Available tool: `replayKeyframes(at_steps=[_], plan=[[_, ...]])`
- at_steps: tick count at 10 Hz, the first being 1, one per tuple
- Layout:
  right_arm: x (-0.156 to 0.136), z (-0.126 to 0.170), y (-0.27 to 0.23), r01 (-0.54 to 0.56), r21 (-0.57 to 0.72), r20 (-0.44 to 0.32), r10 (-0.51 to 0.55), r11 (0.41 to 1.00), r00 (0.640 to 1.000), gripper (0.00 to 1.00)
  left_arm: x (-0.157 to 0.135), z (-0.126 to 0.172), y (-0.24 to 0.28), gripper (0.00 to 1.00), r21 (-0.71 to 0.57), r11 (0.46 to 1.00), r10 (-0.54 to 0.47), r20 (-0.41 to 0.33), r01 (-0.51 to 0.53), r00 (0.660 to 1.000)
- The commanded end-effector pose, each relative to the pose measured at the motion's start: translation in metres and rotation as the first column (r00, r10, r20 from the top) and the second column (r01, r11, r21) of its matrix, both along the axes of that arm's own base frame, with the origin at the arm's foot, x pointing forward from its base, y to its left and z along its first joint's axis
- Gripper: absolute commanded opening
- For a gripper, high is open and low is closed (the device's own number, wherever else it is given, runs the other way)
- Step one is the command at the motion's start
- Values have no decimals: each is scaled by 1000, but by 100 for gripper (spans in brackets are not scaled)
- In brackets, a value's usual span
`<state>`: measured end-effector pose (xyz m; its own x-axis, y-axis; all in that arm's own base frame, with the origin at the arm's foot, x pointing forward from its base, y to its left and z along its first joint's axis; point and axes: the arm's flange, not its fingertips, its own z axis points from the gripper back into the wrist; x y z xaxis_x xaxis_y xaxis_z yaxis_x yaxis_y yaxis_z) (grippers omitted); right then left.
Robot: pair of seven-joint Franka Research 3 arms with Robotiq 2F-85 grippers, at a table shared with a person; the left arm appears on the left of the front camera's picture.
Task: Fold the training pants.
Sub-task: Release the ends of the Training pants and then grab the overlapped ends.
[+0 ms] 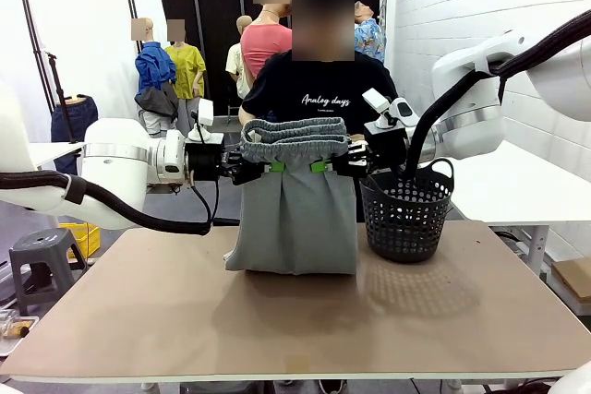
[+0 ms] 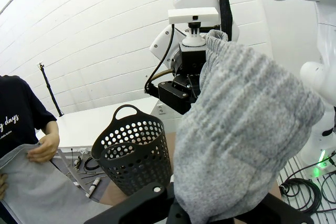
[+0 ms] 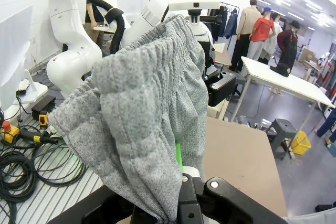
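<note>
Both grippers are pinched tight on the training pants (image 1: pixel 294 219), right at the stretchy top; the left gripper (image 1: pixel 270 169) has one end and the right gripper (image 1: pixel 325 167) has the other, green pads closed on the cloth. Between them the pants hang down like a curtain; the bottom edge rests on the table (image 1: pixel 277 320) (the legs look doubled up already). Just beside them stands a black basket (image 1: pixel 406 219); behind is a person (image 1: pixel 319 89), one hand (image 2: pixel 44 148) touching grey cloth. I think this is the lifting part of a fold; next the grippers should lay the top down gently, moving together so nothing slips.
</note>
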<state>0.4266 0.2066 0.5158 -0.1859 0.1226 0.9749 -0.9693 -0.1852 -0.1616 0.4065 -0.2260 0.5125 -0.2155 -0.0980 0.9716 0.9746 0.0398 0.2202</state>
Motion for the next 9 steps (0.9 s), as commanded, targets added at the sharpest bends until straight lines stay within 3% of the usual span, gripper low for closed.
replayKeyframes(at_steps=[1, 9], plan=[[-2, 0, -1, -1, 23, -7, 1, 1000, 1000, 0, -1, 4, 0, 0, -1, 1000, 4, 9, -4, 1000], [-2, 0, -1, -1, 23, -7, 1, 1000, 1000, 0, -1, 4, 0, 0, -1, 1000, 4, 9, -4, 1000]])
